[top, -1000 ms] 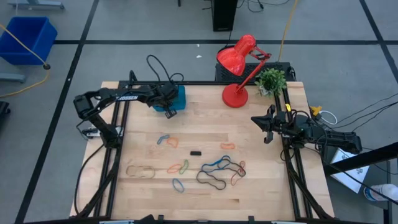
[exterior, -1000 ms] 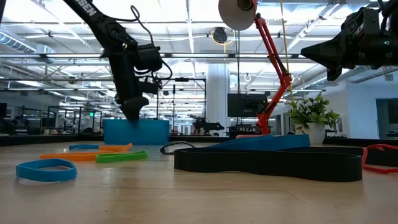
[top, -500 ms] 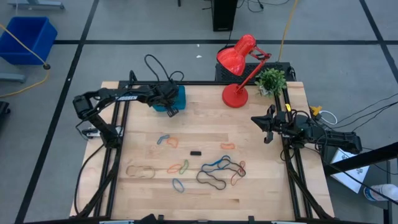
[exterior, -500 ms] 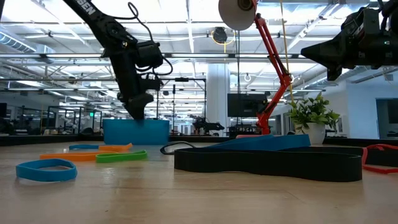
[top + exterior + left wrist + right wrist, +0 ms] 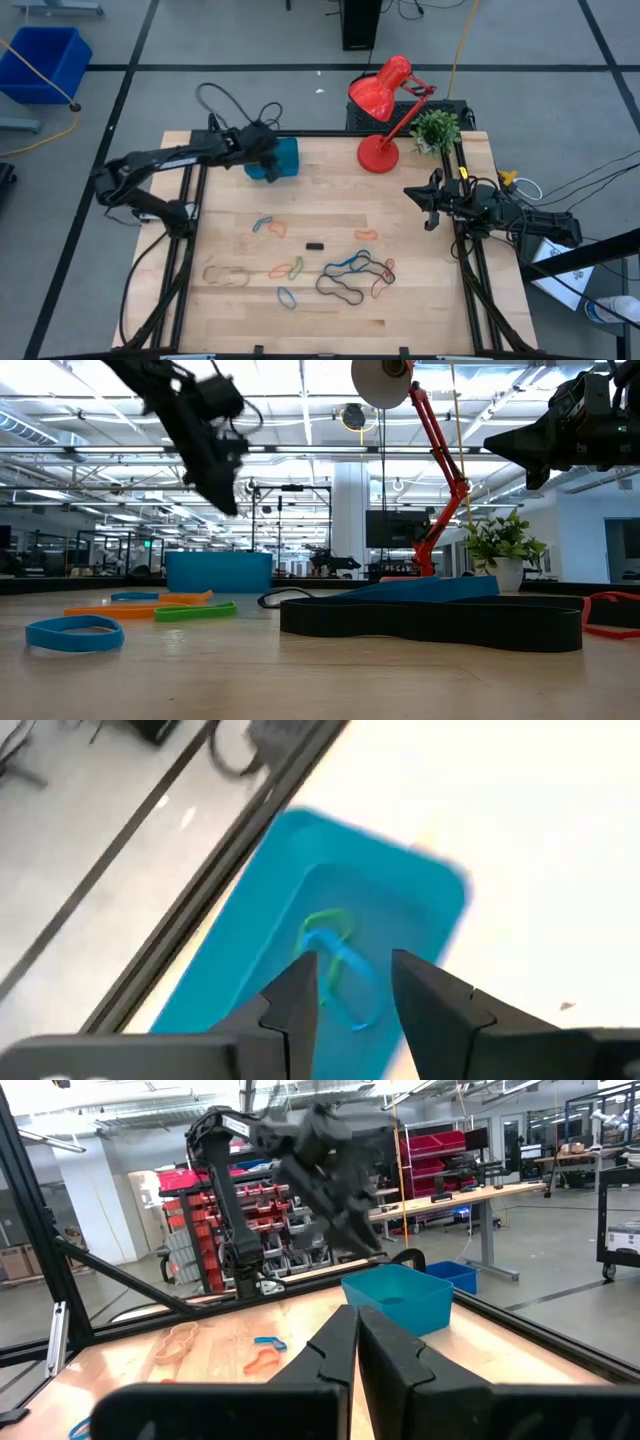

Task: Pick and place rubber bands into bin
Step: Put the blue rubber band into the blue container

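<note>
The left gripper [image 5: 352, 982] hung over the bin [image 5: 290, 900] at upper left, fingers apart, empty. Bands [image 5: 335, 965] lay inside; low fingers could snag them.

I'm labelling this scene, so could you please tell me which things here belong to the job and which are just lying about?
Job:
- rubber bands loose on the table
- two bands already in the bin
- bin
- left gripper, open above the bin

Lying about:
- red lamp
- potted plant
- blue crate
</note>
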`<state>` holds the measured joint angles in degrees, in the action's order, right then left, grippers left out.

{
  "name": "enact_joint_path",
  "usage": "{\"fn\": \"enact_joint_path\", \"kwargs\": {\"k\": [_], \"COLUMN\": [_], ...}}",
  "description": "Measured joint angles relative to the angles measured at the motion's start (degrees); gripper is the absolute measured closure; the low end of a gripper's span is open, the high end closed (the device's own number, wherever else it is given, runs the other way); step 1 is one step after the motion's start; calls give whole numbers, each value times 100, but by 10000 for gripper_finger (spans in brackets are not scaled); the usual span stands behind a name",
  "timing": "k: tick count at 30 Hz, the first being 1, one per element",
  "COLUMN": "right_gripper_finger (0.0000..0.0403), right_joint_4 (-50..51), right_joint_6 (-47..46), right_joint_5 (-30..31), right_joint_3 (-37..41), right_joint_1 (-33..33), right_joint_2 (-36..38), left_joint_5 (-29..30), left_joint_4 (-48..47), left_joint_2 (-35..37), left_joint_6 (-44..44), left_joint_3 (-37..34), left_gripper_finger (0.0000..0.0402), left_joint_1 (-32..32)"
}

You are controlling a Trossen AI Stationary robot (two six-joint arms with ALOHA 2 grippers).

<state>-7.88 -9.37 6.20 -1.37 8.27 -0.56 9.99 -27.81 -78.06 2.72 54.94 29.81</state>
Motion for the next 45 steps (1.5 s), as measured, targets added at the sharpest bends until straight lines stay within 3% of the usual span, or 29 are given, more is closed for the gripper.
{"fn": "enact_joint_path", "kwargs": {"k": [6, 10, 15, 22, 26, 31, 37, 45], "right_gripper_finger": [394, 394, 394, 394, 394, 394, 394, 394], "right_joint_4": [2, 4, 61, 90, 99, 105, 103, 103], "right_joint_6": [0, 0, 0, 0, 0, 0, 1, 1], "right_joint_5": [0, 0, 0, 0, 0, 0, 0, 1], "right_joint_3": [-1, -2, 0, -1, -2, -2, -2, -1], "right_joint_1": [0, -1, 0, -2, -1, -2, 0, -1], "right_joint_2": [0, 0, 0, 2, 2, 2, 2, 2], "left_joint_5": [-1359, -1734, -1749, -1454, -1443, -1446, -1444, -1278], "left_joint_4": [-414, -844, -1681, -2050, -2034, -2033, -1469, -491], "left_joint_2": [985, 1394, 1506, 1458, 1462, 1459, 1458, 1325], "left_joint_6": [398, 215, 13, -1256, -1836, -1966, -2252, -1667], "left_joint_3": [0, 0, 0, -225, -639, -1356, -1848, -2259], "left_gripper_finger": [266, 266, 266, 266, 266, 266, 266, 266], "left_joint_1": [-523, -992, -1655, -2266, -2400, -2471, -2471, -2632]}}
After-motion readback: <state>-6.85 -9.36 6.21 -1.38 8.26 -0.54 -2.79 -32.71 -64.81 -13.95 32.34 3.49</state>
